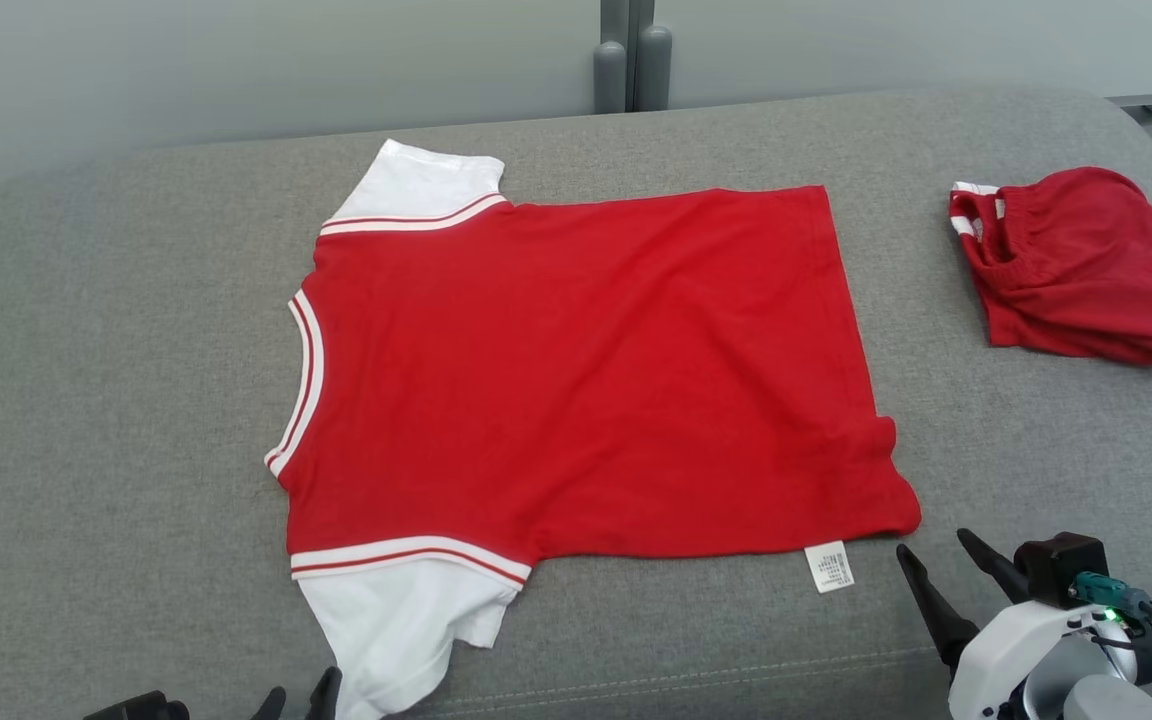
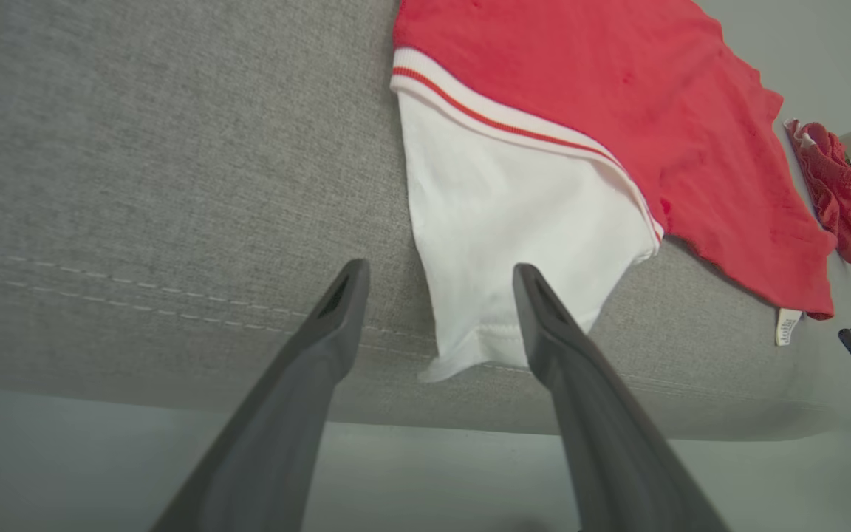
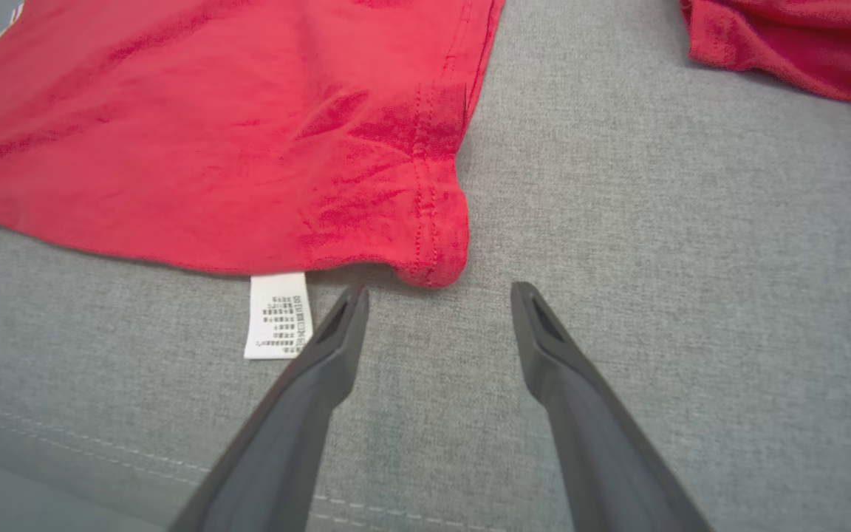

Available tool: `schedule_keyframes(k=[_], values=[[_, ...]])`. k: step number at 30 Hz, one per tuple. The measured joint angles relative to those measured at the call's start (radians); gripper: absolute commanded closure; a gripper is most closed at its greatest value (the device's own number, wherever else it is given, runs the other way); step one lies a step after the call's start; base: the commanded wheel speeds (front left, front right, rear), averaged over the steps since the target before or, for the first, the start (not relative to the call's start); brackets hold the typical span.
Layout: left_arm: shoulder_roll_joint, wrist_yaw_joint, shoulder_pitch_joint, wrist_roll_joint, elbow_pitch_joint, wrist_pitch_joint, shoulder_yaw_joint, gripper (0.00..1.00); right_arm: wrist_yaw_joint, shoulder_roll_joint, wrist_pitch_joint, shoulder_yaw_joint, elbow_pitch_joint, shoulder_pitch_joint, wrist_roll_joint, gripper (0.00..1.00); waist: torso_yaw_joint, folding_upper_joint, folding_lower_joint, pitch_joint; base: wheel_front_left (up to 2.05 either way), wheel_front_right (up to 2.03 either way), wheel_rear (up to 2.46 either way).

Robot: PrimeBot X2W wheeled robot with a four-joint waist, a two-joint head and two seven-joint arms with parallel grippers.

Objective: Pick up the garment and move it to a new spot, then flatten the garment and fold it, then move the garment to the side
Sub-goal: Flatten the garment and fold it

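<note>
Jaws, left and right, stand wide apart, empty; shirt (image 1: pixel 586 380) lies flat just ahead, unfolded. Folding and moving aside seemingly remain.

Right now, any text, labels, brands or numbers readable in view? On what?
White tag at the shirt hem: rows of small dark print, too small and blurred to read.
Shirt cloth: no print, logo or number visible.
Other red garment: no text visible.
Nothing else readable.
</note>
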Motion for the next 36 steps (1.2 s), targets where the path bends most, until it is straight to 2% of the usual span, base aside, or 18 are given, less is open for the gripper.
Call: schedule_keyframes(k=[7,15,20,29,34,36], values=[[0.020,0.010,-0.006,0.040,-0.026,-0.056,0.039,0.00,-0.019,-0.014,0.000,-0.056,-0.012,0.005,-0.008,0.00,-0.004,0.0000,0.0000,0.004,0.00,0.00,0.00],[0.015,0.011,-0.098,0.125,-0.123,-0.163,0.044,0.00,-0.038,-0.006,0.000,-0.122,-0.152,-0.053,-0.036,0.00,-0.021,0.0000,0.0000,-0.014,0.00,0.00,0.00],[-0.002,0.015,-0.146,0.197,-0.163,-0.225,0.024,0.00,-0.061,0.013,-0.003,-0.156,-0.246,-0.097,-0.059,0.00,-0.034,0.0000,0.0000,-0.031,0.00,0.00,0.00],[-0.037,0.050,-0.176,0.297,-0.183,-0.242,0.001,0.00,-0.088,0.058,-0.005,-0.184,-0.339,-0.106,-0.095,0.00,-0.053,0.0000,0.0000,-0.055,0.00,0.00,0.00],[-0.047,0.077,-0.176,0.334,-0.176,-0.251,0.007,0.00,-0.121,0.085,-0.007,-0.223,-0.378,-0.102,-0.095,0.00,-0.063,0.0000,0.0000,-0.064,0.00,0.00,0.00],[-0.052,0.083,-0.176,0.351,-0.170,-0.251,0.013,0.00,-0.124,0.091,-0.007,-0.235,-0.388,-0.099,-0.095,0.00,-0.066,0.0000,0.0000,-0.065,0.00,0.00,0.00]])
